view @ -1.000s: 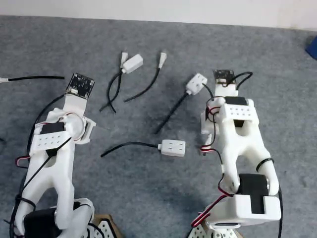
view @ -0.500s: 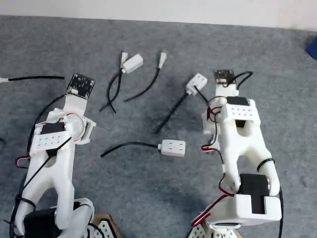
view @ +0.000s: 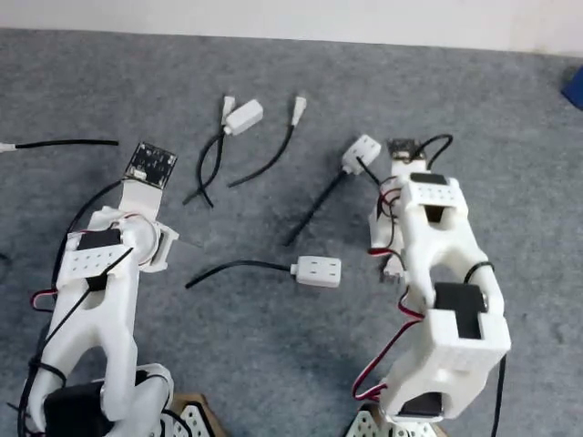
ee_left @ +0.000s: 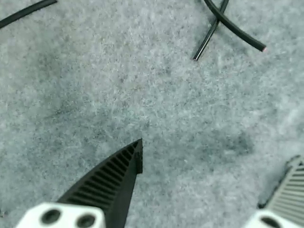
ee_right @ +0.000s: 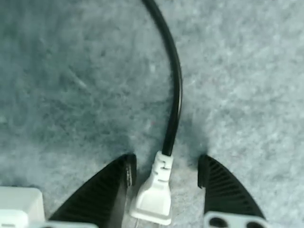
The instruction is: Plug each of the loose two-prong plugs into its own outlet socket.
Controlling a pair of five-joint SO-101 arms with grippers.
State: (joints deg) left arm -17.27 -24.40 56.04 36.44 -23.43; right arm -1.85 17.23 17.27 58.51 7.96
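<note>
On the table [view: 273, 364]: a grey felt-like cover, two white arms side by side, and short black cords with white ends scattered between and beyond them.
right end effector [ee_right: 165, 166]: parted, its two dark fingers [ee_right: 107, 190] standing either side of the near plug [ee_right: 153, 195] with a gap on each side; it grips nothing.
near plug: white, lying flat on the felt between those fingers, its black cord curving away from the wrist. In the high view it [view: 362, 152] lies just beside the tip of the right arm [view: 437, 246], with the cord trailing toward the table's middle.
left end effector [ee_left: 217, 151]: spread wide over bare felt, nothing between its fingers.
left arm [view: 91, 273]: on the left side, well apart from every plug and socket.
middle socket block [view: 316, 270]: white, between the two arms, slots on its upper face, cord leading off toward the left arm.
far socket block [view: 242, 116]: at the far side, tilted, with a small plug [view: 228, 105] just beside it; whether they touch I cannot tell.
crossed cables [view: 205, 173]: two black cords from that pair, crossing nearer the left arm; their cut ends [ee_left: 209, 34] show in the left wrist view.
lone plug [view: 298, 109]: white, beside the far socket block on the right arm's side, apart from it, with a curved cord.
stray cable [view: 64, 143]: black, at the table's left edge.
</note>
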